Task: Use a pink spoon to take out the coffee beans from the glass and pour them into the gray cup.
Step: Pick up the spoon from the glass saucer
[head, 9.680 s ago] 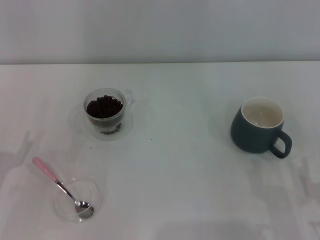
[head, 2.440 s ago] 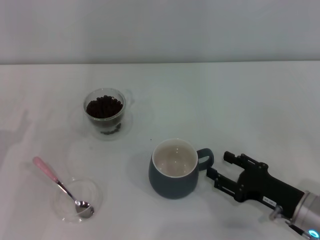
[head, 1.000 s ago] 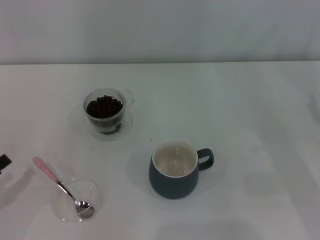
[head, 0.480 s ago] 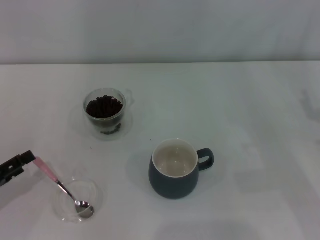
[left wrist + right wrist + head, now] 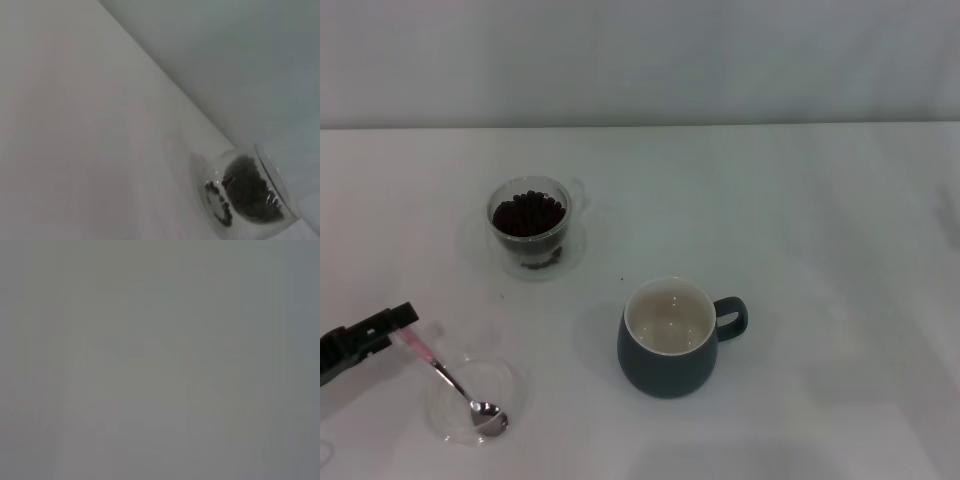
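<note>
One pink spoon (image 5: 430,362), one glass (image 5: 529,224), one gray cup (image 5: 666,337); left gripper (image 5: 400,322) jaws unreadable

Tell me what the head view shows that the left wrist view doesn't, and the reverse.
Only the head view shows the gray cup, empty inside, the pink spoon with its bowl resting in a clear dish, and the left gripper reaching in at the tip of the spoon's handle; whether it grips yet I cannot tell. The right gripper is out of sight. Only the left wrist view gives a close side look at the beans through the wall of the glass. Both show the glass, the beans and the white table.
</note>
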